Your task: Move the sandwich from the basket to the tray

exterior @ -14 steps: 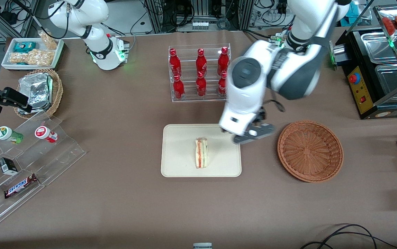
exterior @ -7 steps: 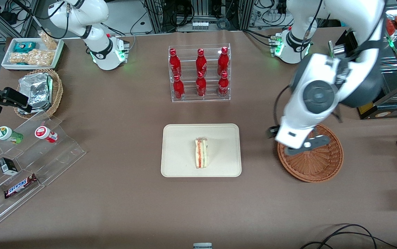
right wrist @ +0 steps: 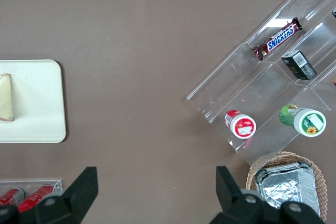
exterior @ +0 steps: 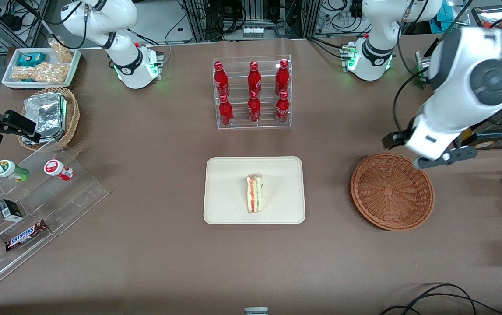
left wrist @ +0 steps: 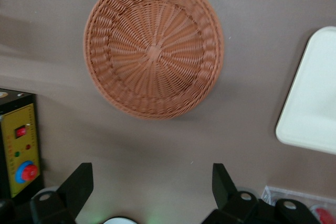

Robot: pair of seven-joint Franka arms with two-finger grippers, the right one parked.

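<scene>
Sandwich: the sandwich (exterior: 255,194) lay on the tray (exterior: 229,205), a little off its middle toward the edge nearest the front camera, its long axis running from the tray's bottle-rack edge to that near edge.
Basket: the basket (exterior: 391,190) stood empty on the surface (exterior: 154,262), well apart from the tray, toward the working arm's end.
Gripper: the gripper (left wrist: 152,187) hung above the surface just off the basket's rim, at the rim's part farthest from the front camera, its fingers spread wide with nothing between them.
Relation: the sandwich lay well away from the gripper, toward the middle of the surface, with the basket mostly off to one side, nearer the front camera than the gripper.
Judgement: with the sandwich on the tray and the basket bare, the task looked done; any coming move seemed only a matter of carrying the gripper clear, with nothing left to line up against.
</scene>
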